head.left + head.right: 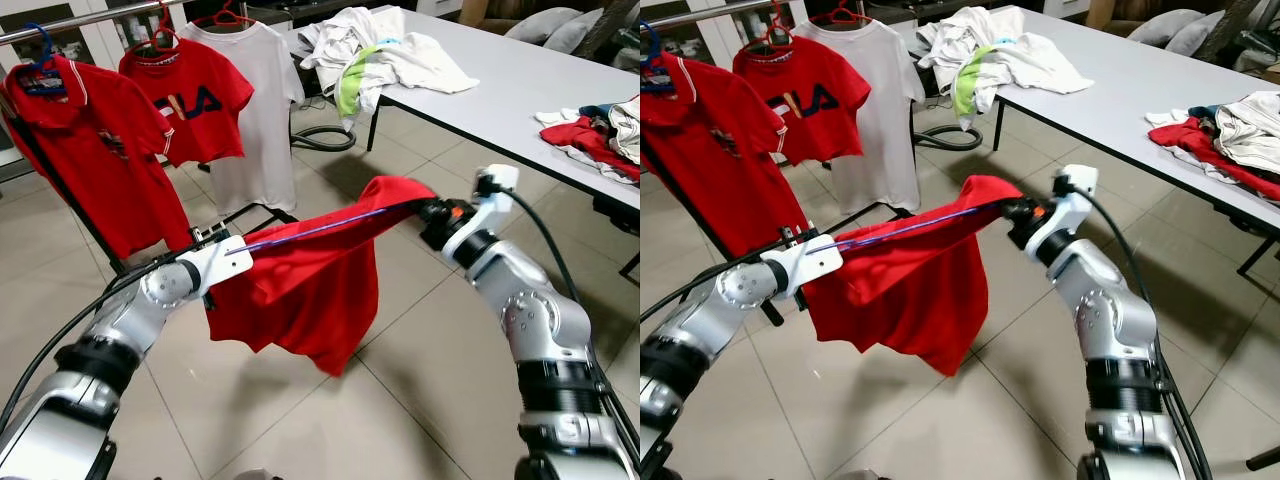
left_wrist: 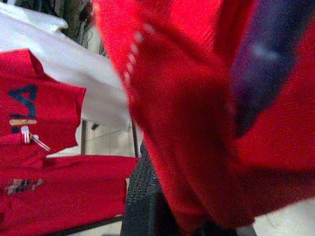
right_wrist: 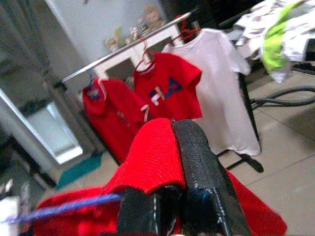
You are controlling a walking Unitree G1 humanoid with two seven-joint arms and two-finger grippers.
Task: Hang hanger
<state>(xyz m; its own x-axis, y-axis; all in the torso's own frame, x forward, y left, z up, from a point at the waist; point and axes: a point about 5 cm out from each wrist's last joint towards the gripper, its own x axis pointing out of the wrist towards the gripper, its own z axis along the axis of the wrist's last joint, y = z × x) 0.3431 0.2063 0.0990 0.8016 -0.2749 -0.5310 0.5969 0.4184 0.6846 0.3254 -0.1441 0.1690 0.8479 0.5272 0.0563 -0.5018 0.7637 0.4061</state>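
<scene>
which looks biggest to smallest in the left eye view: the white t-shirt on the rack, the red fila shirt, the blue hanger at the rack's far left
1. white t-shirt
2. red Fila shirt
3. blue hanger

All hang on one rack, so nearness hardly skews this.

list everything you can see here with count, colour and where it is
shirt on hanger: 1, red, stretched in the air between the two grippers
hanger: 1, blue, runs through that shirt
rail: 1, silver, upper left of the head views
hung shirts: 3 on the rail, a red polo, a red printed tee, a white tee
table: 1, white, on the right
clothes pile: 1, mostly white with green, far end of the table
second clothes pile: 1, red and white, table's right edge
hose: 1, dark, on the floor beside the table
left gripper: holds the shirt's left end
right gripper: shut on the shirt's right end
</scene>
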